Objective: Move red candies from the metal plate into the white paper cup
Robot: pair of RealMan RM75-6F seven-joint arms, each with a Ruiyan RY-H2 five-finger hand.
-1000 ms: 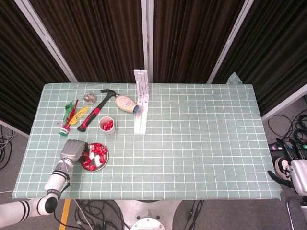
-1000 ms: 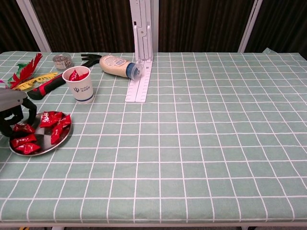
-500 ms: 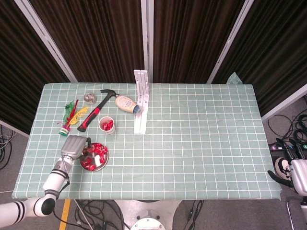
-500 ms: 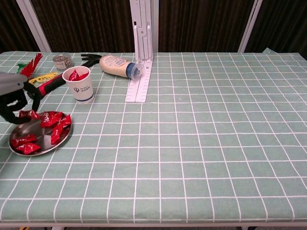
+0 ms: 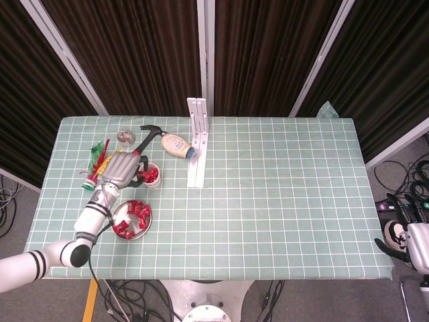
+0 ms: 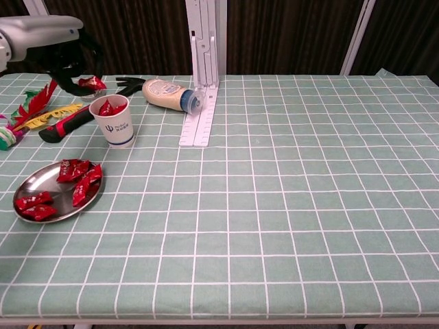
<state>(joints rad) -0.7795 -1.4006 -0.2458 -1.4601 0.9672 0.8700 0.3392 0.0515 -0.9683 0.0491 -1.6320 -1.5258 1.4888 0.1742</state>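
The left robot hand point(image 6: 72, 58) pinches a red candy point(image 6: 91, 83) at the white paper cup's point(image 6: 115, 122) ten o'clock; released there, it likely misses the rim.

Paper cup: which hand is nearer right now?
Left. The left hand hovers just above and left of the cup, holding a red candy. The right hand hangs off the table's far right edge.

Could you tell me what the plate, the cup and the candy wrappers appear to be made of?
The plate looks like polished metal: silvery, with a reflective sheen on its bare patch. The cup seems to be matte white paper with a small printed logo. The candies appear wrapped in glossy red foil or plastic, crinkled with bright highlights; which one is unclear. The left hand holds one such candy above the cup.
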